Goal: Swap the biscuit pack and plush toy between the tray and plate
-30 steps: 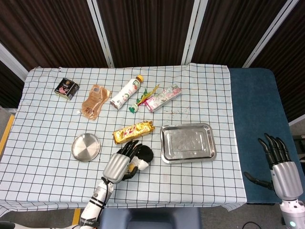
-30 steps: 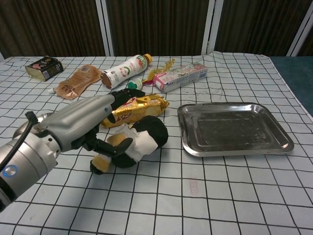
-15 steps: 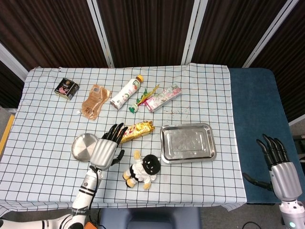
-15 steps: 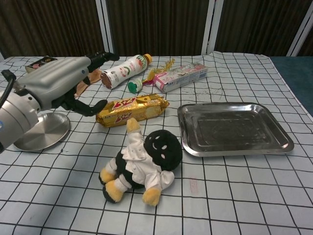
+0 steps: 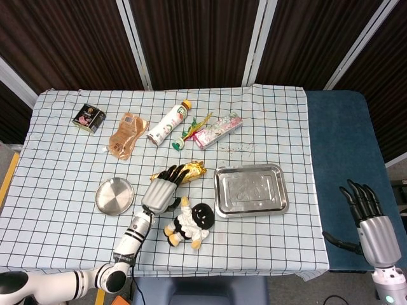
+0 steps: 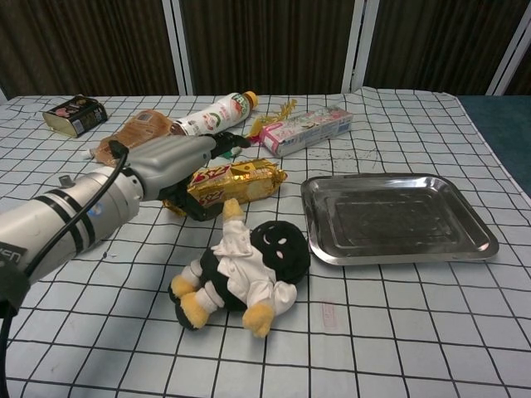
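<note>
The gold biscuit pack (image 5: 193,170) (image 6: 241,182) lies on the cloth between the round steel plate (image 5: 114,196) and the steel tray (image 5: 250,190) (image 6: 398,217). My left hand (image 5: 163,189) (image 6: 178,168) lies over the pack's left end, fingers stretched across it and thumb at its near side; no firm grip shows. The black-and-white plush toy (image 5: 189,223) (image 6: 246,274) lies on the cloth just in front of the pack, free of the hand. Tray and plate hold nothing. My right hand (image 5: 369,220) hangs with fingers spread over the blue surface at far right.
Along the back stand a small can (image 5: 88,117) (image 6: 73,114), a brown pouch (image 5: 127,135) (image 6: 137,133), a lying bottle (image 5: 168,124) (image 6: 217,114) and a pink box (image 5: 218,129) (image 6: 307,130). My left forearm hides the plate in the chest view.
My left hand let go of the plush toy, swung out towards the plate, then came back onto the biscuit pack's left end. The toy now lies free. The right hand barely moved.
</note>
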{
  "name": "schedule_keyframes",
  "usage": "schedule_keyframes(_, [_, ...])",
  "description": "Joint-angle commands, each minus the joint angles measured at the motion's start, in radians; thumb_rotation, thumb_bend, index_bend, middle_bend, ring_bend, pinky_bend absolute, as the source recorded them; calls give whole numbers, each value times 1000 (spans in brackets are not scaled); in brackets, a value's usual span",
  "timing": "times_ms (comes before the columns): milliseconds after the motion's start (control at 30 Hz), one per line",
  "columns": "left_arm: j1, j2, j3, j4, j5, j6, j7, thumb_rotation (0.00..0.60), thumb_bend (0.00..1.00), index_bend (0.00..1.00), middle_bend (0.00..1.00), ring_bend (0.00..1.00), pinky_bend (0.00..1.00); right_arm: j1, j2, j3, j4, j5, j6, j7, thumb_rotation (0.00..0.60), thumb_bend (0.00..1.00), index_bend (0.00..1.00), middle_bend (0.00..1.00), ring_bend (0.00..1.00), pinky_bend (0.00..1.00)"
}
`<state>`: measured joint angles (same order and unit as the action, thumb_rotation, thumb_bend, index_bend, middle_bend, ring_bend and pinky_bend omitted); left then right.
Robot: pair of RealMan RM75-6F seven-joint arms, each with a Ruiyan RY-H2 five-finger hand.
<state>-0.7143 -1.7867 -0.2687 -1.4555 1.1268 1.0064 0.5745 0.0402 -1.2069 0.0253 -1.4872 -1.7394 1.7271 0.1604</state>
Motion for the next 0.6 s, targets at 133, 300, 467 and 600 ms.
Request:
schedule_keyframes(133, [-47, -12, -10, 32, -39, -49, -19, 600, 399, 0, 0, 0, 151, 2, 5, -4, -4, -2, -8, 4, 600, 49, 0, 0, 0, 0])
schedule_keyframes(300, [-79, -32, -12, 58, -92, -73, -1, 600, 396, 0, 0, 0, 149, 2, 8, -7, -5, -7, -6, 9, 600, 48, 0, 0, 0, 0])
schedule_keyframes(467, [-95, -47, -12, 83, -111, -78, 4, 600, 395, 0, 0, 0, 149, 2, 9, -8, -5, -7, -6, 13, 600, 48, 0, 0, 0, 0])
schedule_keyframes(600, [-119, -83, -16, 148, -122, -87, -12, 600, 392, 0, 0, 0, 150, 3, 10, -10, -5, -9, -8, 17, 600, 48, 0, 0, 0, 0])
